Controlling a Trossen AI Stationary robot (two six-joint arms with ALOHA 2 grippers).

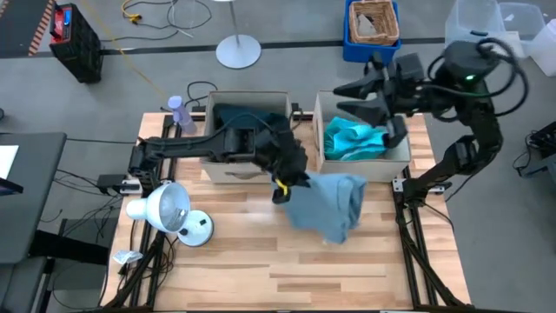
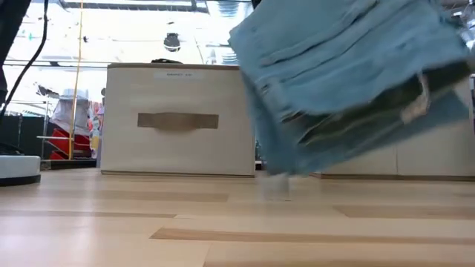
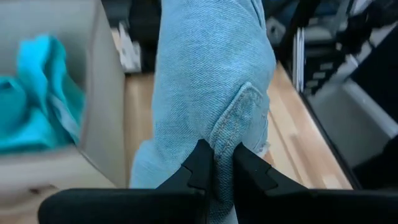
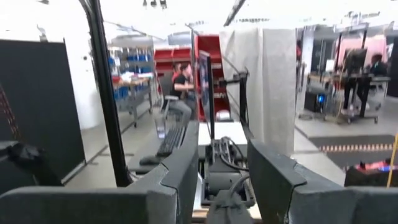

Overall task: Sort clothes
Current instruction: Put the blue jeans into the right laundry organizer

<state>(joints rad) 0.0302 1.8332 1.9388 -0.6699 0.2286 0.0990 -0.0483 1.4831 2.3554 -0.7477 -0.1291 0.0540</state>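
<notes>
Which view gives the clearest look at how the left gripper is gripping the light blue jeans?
The left wrist view: the left gripper is pinched shut on a fold of the light blue jeans. The high view shows them hanging from it over the table, the grip itself hidden. The low view shows only blurred denim. The right wrist view shows none.

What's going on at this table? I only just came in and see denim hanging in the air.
The left gripper is shut on the light blue denim jeans and holds them above the table, in front of two beige boxes. The left box holds a dark garment; the right box holds the teal shirt. The right gripper hangs open above the right box, holding nothing.
</notes>
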